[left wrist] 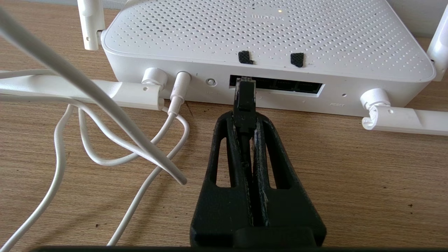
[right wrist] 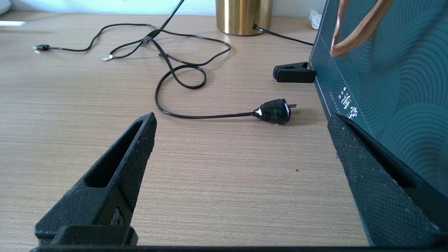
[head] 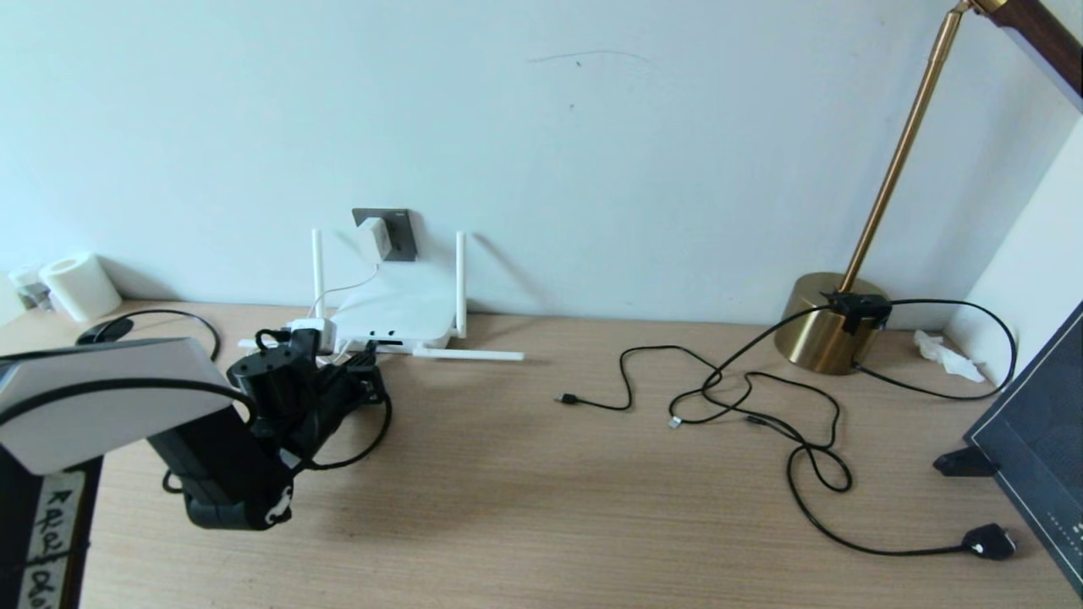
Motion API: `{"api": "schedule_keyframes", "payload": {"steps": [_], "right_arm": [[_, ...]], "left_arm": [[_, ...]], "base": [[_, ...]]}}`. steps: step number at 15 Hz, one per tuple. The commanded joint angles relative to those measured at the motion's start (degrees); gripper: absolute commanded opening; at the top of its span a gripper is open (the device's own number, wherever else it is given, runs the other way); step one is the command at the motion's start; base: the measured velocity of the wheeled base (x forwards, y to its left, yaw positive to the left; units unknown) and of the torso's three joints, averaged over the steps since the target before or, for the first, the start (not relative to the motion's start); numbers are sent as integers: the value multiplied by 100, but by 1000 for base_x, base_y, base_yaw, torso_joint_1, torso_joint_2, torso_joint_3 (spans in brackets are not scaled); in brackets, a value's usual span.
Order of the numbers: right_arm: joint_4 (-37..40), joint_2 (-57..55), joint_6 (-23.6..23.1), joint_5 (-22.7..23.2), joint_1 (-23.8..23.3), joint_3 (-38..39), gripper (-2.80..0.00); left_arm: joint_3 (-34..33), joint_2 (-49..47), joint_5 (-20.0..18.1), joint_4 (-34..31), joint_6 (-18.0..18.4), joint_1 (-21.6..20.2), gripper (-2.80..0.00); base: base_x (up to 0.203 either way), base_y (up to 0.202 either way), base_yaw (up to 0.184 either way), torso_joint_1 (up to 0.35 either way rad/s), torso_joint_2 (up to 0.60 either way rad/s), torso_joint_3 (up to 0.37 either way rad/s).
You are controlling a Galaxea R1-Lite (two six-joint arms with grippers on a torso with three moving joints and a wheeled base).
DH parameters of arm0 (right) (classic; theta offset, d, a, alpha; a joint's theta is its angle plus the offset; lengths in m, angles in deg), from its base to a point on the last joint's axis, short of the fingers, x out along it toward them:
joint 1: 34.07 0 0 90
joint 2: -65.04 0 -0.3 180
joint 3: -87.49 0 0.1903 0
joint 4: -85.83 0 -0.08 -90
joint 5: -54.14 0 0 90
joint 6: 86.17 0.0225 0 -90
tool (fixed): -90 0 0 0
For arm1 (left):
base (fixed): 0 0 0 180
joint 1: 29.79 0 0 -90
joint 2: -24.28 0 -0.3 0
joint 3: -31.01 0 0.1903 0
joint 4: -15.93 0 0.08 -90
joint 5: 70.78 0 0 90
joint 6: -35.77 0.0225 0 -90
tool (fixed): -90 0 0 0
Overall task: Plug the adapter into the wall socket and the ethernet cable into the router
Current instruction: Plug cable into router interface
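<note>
The ethernet cable ended in a small black plug pinched between the fingers of the left hand, its clear tip at the mouth of the leftmost dark port on the near edge of the router; whether it was seated could not be told. The router lay flat on the wooden worktop left of centre, against the wall, two antennas upright and two folded down along the surface. A thin white cord ran in loose loops from a round jack beside the ports. Up on the wall just behind, the adapter sat in the dark grey wall socket.

The right hand rested low over the worktop at near right with its fingers wide and nothing between them, one finger just beside a dark blue paper bag. Ahead of it lay a black power plug on a thin black lead tangled across the wood toward a brass lamp base. The wall was plain pale blue-white; a white roll stood at far left.
</note>
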Motion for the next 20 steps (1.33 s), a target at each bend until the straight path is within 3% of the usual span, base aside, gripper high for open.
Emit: {"api": "schedule_keyframes", "payload": {"steps": [1,20], "right_arm": [[-3,2,2,-2,0,62,0],[-3,2,2,-2,0,62,0]], "left_arm": [[-6,32,5,42,0,3,-280],[-76,22,13,60,0,9,-280]], "base": [[0,0,0,0,0,0],[0,0,0,0,0,0]]}}
